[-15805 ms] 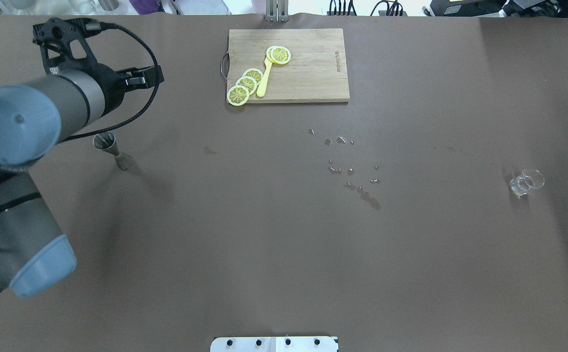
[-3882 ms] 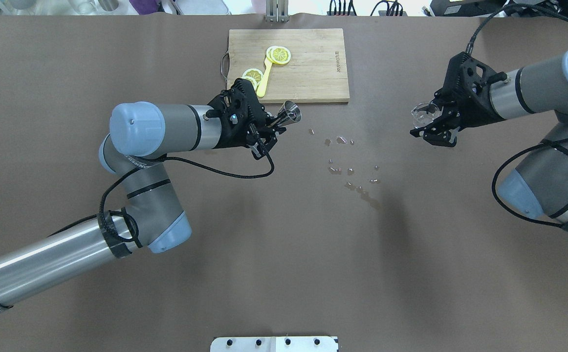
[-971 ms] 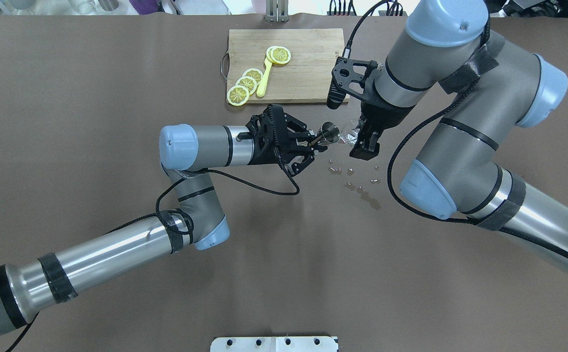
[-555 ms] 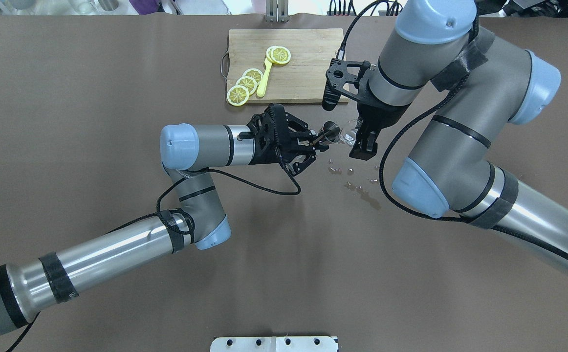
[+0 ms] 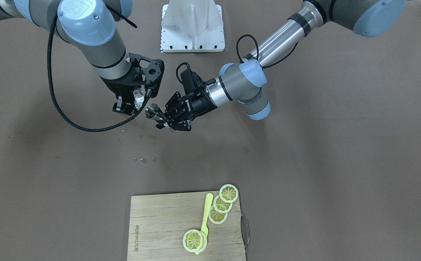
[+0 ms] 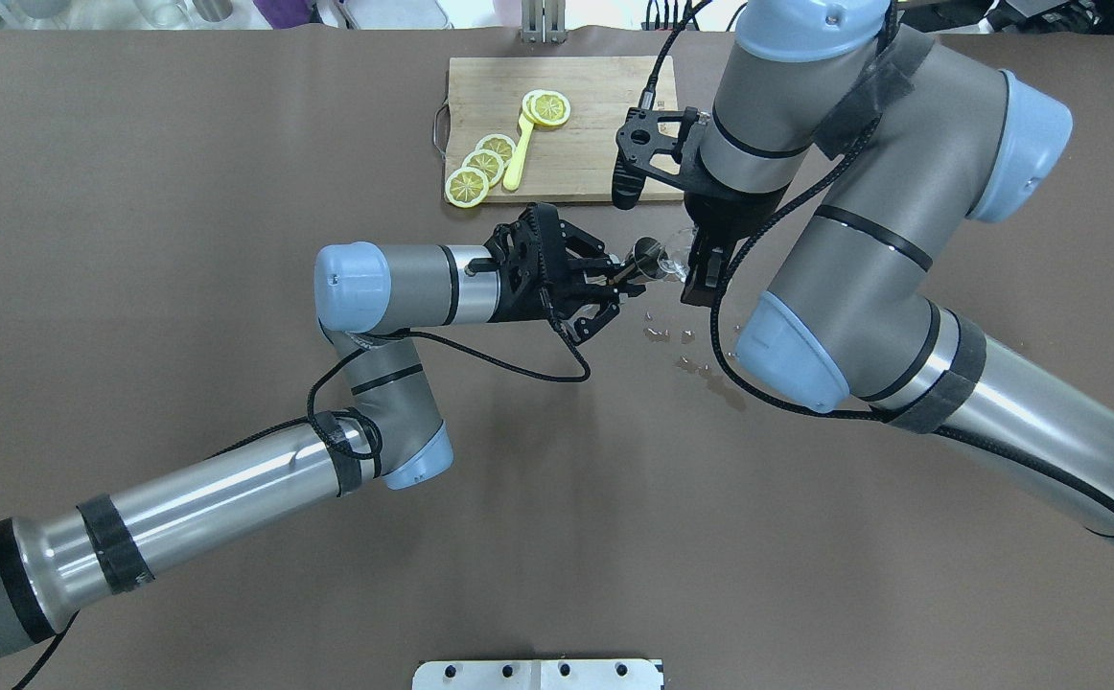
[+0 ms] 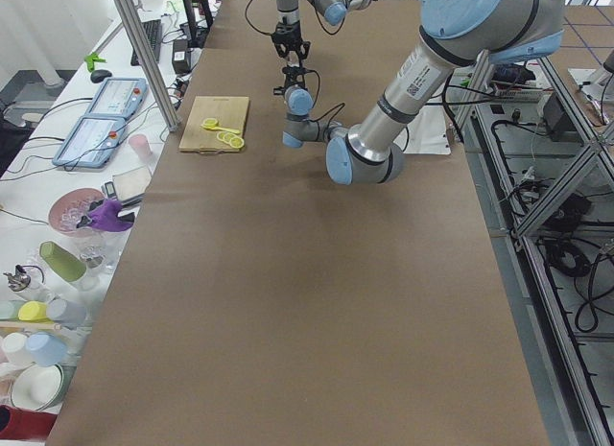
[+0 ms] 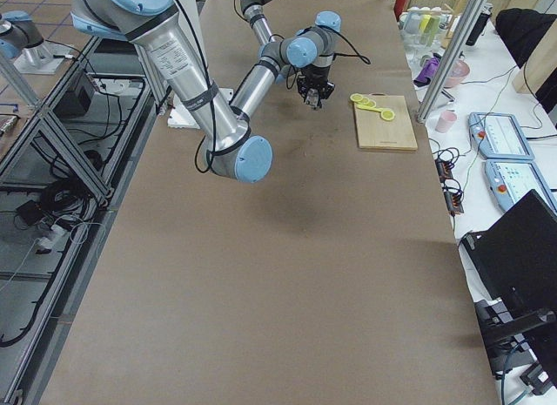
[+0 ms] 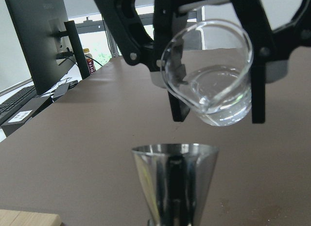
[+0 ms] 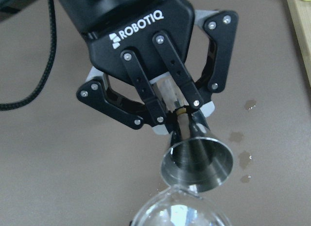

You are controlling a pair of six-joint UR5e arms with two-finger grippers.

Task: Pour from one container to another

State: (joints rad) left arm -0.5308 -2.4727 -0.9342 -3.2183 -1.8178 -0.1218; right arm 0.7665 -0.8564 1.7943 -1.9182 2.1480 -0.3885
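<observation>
A steel jigger [image 6: 646, 257] hangs above the table centre, its stem pinched in my left gripper [image 6: 626, 276], which is shut on it; its open cone faces up. My right gripper [image 6: 694, 264] is shut on a small clear glass beaker [image 6: 676, 257] with a little liquid in it. In the left wrist view the beaker [image 9: 214, 75] is tilted, its lip just above the jigger's rim [image 9: 175, 150]. The right wrist view shows the jigger [image 10: 197, 163] close to the beaker [image 10: 180, 214]. From the front, the beaker [image 5: 139, 96] almost touches the jigger [image 5: 151, 110].
Several small wet spots [image 6: 696, 350] lie on the brown table under and just right of the grippers. A wooden cutting board [image 6: 605, 125] with lemon slices [image 6: 482, 163] and a yellow spoon [image 6: 519, 153] sits at the far centre.
Over the sequence the left gripper took the jigger and the right took the beaker, and both came to the centre. In the last second the right wrist shifted left, bringing the beaker closer over the jigger.
</observation>
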